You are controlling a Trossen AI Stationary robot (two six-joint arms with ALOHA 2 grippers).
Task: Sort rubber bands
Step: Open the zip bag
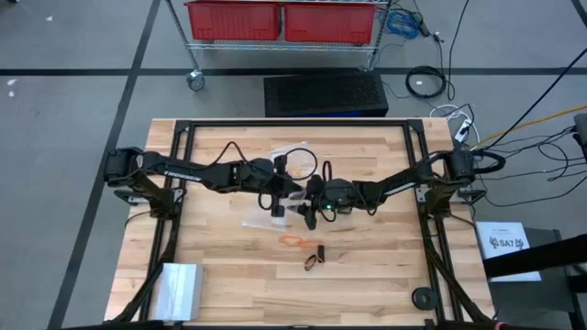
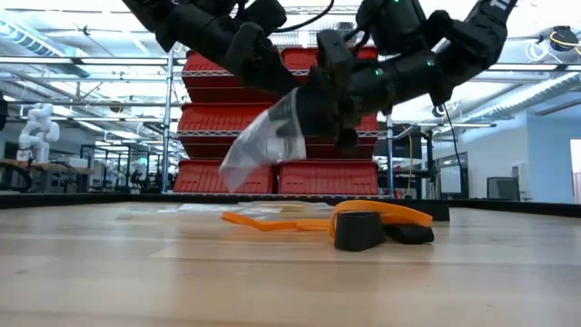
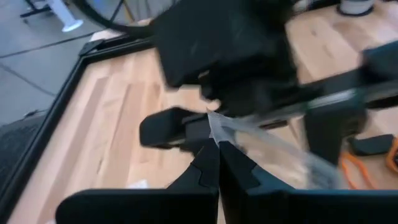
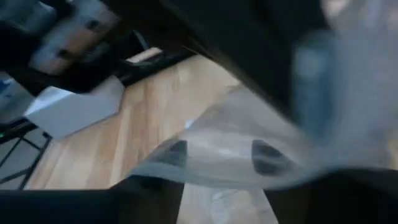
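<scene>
Just orange and black rubber bands [image 1: 305, 249]

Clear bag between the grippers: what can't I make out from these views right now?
- Bag contents: low view shows only its crumpled film; wrist views blurred.
- Right gripper: right wrist view is covered by the bag; whether it grips it is unclear.
- Left gripper: shut on the bag's edge, but the far end is cut off by the right arm.
- Rubber bands: too small in the high view to count; overlapping in the low view.

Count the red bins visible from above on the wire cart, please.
2: left red bin, right red bin, side by side on the cart; lower shelves are hidden there.
</scene>
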